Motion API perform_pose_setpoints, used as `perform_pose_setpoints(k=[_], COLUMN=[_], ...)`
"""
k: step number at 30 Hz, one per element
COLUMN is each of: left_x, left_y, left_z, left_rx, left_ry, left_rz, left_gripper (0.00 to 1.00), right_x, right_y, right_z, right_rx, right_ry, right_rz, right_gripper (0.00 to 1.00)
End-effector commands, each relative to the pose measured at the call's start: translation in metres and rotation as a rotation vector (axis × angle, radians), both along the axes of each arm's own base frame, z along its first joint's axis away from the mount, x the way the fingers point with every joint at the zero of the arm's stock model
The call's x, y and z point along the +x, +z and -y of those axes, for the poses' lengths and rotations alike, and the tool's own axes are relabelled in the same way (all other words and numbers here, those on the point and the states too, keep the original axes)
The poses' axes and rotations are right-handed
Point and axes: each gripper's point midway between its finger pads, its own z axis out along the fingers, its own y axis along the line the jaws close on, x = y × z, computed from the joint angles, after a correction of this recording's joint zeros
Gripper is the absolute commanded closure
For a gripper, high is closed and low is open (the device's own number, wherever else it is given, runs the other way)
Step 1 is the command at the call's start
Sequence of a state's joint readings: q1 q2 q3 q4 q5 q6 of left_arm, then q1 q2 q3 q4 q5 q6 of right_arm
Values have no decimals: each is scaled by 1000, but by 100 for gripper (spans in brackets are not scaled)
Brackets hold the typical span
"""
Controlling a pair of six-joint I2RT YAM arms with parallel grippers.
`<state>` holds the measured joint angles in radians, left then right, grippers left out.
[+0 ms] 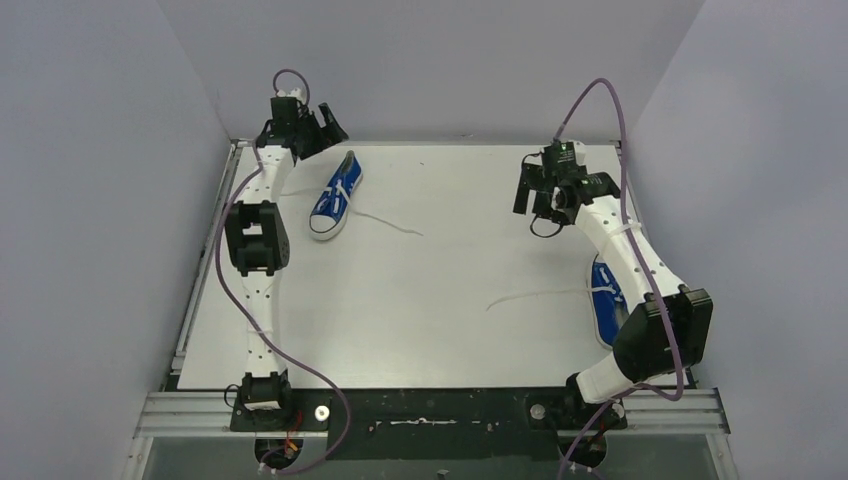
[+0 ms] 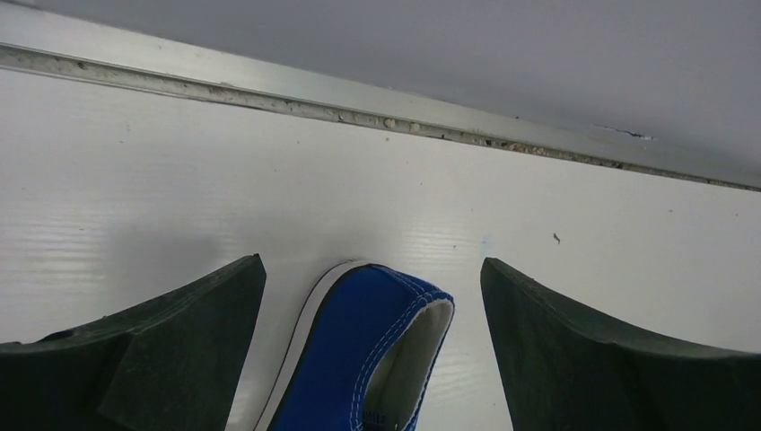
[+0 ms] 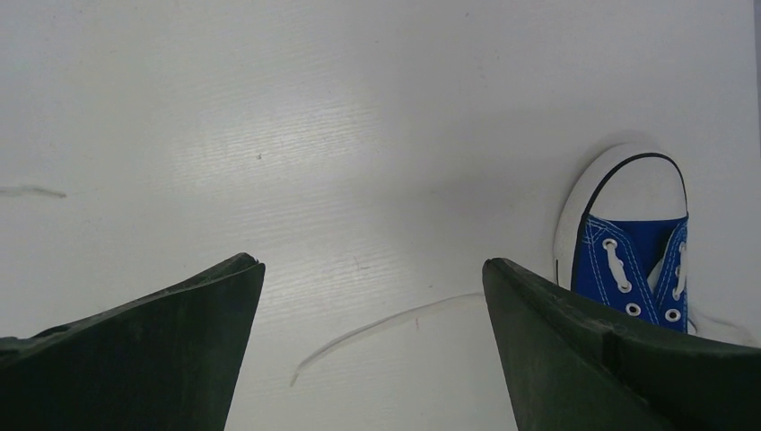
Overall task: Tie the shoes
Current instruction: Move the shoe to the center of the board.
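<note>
Top external view: a white table [image 1: 450, 330] has two white robot arms bolted at its near edge. The left arm [image 1: 262, 250] reaches to the table's far left corner. The right arm [image 1: 640, 262] bends over the table's right side. The left gripper [image 1: 320, 130] is spread wide and empty, held above and just beyond the far shoe's heel, near the table's far left. The right gripper [image 1: 560, 192], equally wide and empty, hangs above the table's far right. The near shoe [image 1: 606, 300] lies by the table's right edge, partly under the right arm. A white lace [image 1: 385, 222] trails from each shoe toward the table's middle, seemingly untied.
</note>
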<state>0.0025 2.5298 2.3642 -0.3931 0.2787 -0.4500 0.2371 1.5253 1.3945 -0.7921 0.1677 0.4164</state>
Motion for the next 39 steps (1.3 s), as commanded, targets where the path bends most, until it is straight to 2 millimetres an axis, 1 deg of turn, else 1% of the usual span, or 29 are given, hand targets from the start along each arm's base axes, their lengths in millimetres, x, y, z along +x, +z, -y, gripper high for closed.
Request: perform_pose_setpoints(k=[1,4,8,10,13,16,17,18,19,20,21,22,25,27,28,30,33,35,36,38,39], left_x=[7,0,-20,-32,-55,-84,-101,-114,-127,-142,-157,-172,-225,-265,-286,-324,-379,-408,-420,-431,-431], left_y=[10,-3,-19,-25,-30,-32,-39,-41,-32,-39,-31,-30,-32,-36,-41,-46,-50,-38,-29,-7,7], left_z=[32,53,79,91,109,129,138,145,154,163,170,177,202,212,216,219,207,195,188,168,158], left_rx=[-51,-70,-104,-119,-148,-141,-143,-148,-159,-168,-166,-159,-145,-110,-97,-88,-47,-17,-10,6,-1], left_ry=[-84,-147,-230,-260,-312,-360,-378,-394,-417,-442,-460,-477,-557,-599,-613,-639,-645,-653,-655,-605,-573], left_rz=[48,23,-31,-76,-126,-178,-215,-238,-237,-266,-269,-280,-341,-394,-426,-484,-553,-543,-530,-490,-458], left_gripper=[11,11,11,13,15,16,16,16,17,17,17,17,17,18,17,18,19,19,18,16,14], right_x=[-6,-10,-16,-22,-33,-48,-54,-59,-65,-71,-77,-83,-98,-106,-109,-113,-118,-121,-122,-124,-125], right_y=[32,35,43,46,49,46,44,43,42,40,40,38,35,33,34,34,33,29,28,24,21], right_z=[6,7,8,8,7,7,6,6,5,5,5,4,-4,-13,-17,-26,-38,-46,-51,-62,-67], right_rx=[-19,-20,-17,-14,-5,6,9,14,18,21,28,35,73,106,115,127,150,176,196,233,255], right_ry=[23,31,36,41,55,76,85,96,105,111,113,116,143,170,186,217,260,291,315,359,378], right_rz=[30,23,12,-5,-20,-47,-60,-72,-85,-96,-103,-109,-110,-116,-115,-109,-113,-130,-140,-161,-173], right_gripper=[0,0,0,0,0,0,0,0,0,0,0,0,0,0,0,0,0,0,0,0,0])
